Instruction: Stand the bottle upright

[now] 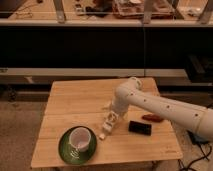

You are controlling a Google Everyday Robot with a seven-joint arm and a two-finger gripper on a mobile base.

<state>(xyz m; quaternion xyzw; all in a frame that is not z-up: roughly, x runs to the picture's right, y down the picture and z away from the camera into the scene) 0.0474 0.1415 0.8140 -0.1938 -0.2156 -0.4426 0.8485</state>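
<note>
The wooden table (75, 102) holds the task's things. My white arm reaches in from the right, and its gripper (110, 119) points down at the table's middle, just right of the green plate. A slim whitish bottle (107, 126) shows at the gripper's tip. The gripper partly hides it, and I cannot tell whether the bottle is held.
A white cup (80, 137) stands on a green plate (67, 150) at the front left. The bottle's white cap shows just below the gripper. A black rectangle (139, 128) and a reddish object (152, 118) lie to the right. Dark shelving stands behind the table.
</note>
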